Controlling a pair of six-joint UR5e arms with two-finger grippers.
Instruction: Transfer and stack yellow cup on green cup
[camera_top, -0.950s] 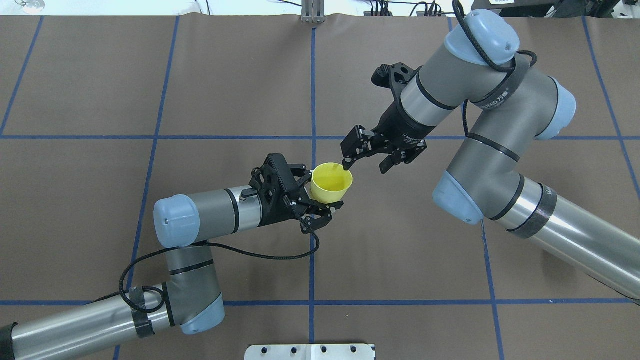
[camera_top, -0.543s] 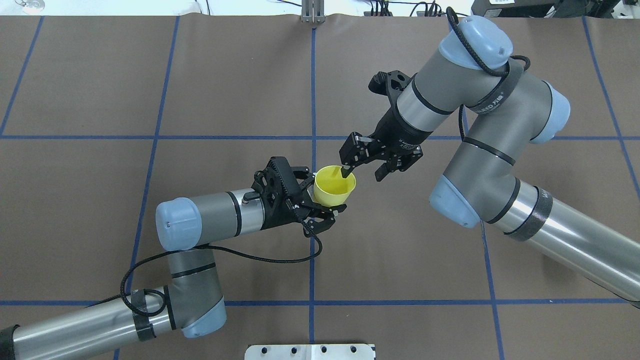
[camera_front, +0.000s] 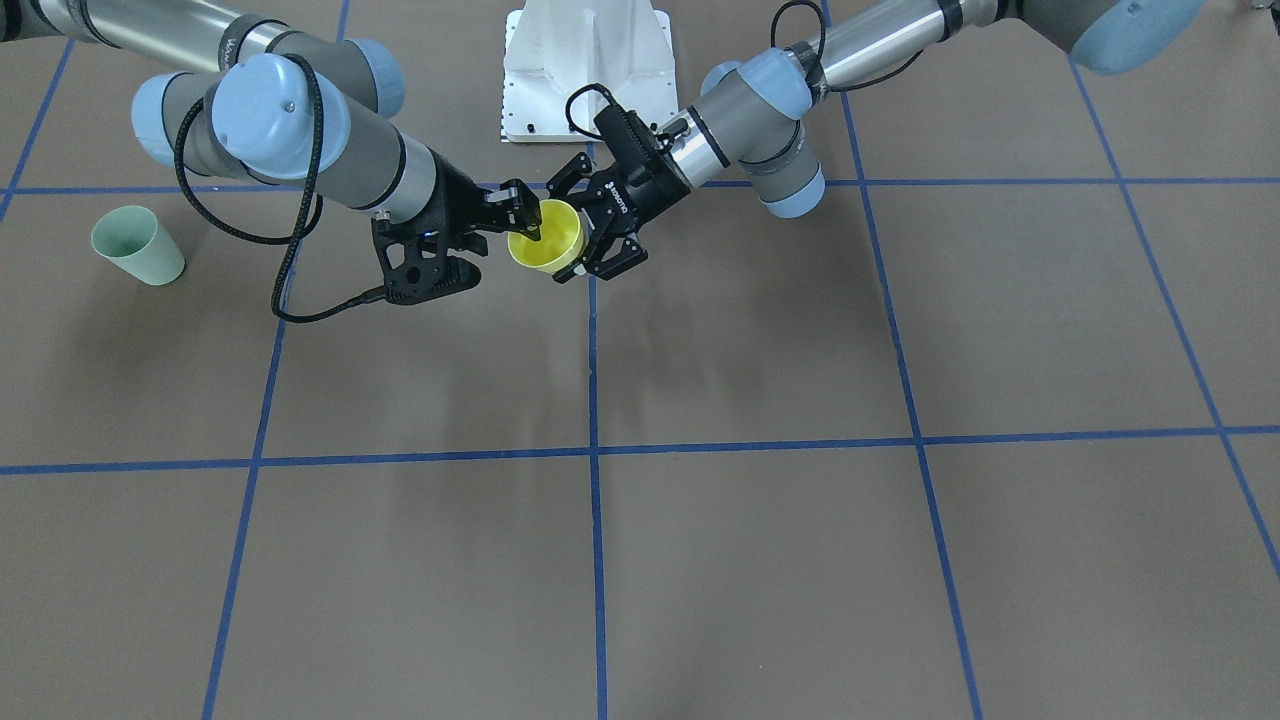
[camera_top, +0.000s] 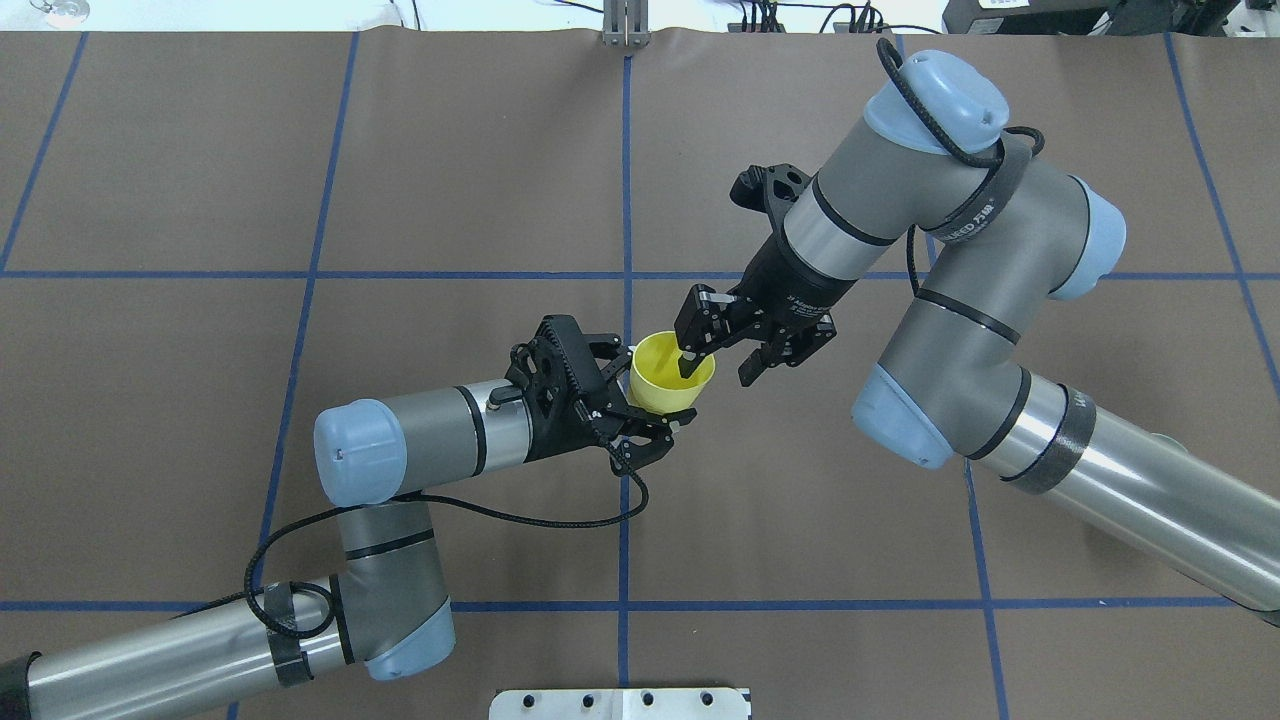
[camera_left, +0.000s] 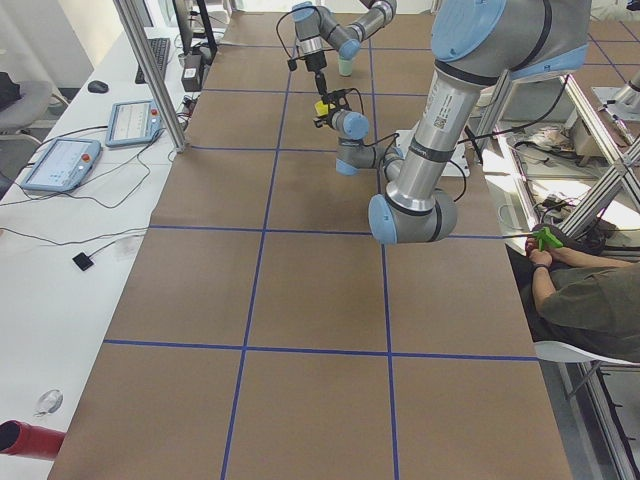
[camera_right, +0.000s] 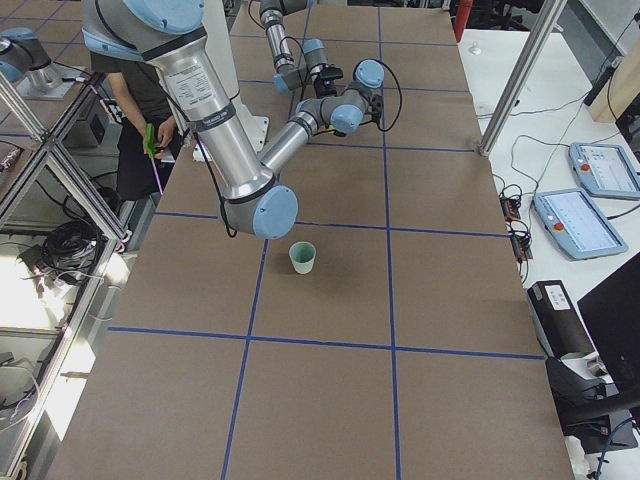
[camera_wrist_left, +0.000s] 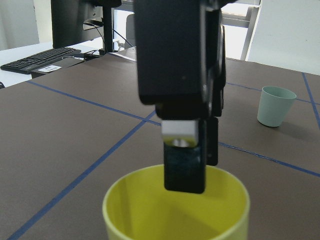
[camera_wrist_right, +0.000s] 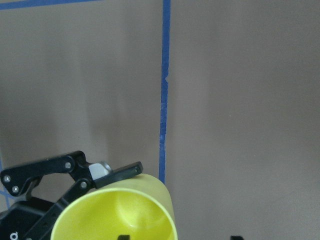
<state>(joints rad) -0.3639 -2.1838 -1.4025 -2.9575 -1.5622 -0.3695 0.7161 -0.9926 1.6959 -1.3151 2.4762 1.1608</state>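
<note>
Holding the yellow cup (camera_top: 672, 372) aloft, mouth tilted toward its partner, the left gripper (camera_top: 648, 390) is pinching the cup's sides, seemingly presenting the rim for a handover. The right gripper (camera_top: 720, 368) is straddling that rim, jaws spread, one finger inside, one outside, not yet clamping. The green cup (camera_front: 137, 245) is standing well apart from the yellow cup, on the right arm's side.

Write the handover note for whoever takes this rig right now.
The left gripper is shut on the yellow cup, held above the table.
The right gripper is open, one of its fingers inside the cup, the other outside the rim.
The green cup stands upright on the robot's right side, apart from both arms.
Done: cup lifted, presented for handover.
Left: right grasps, left releases, carry over, stack on green cup.
</note>
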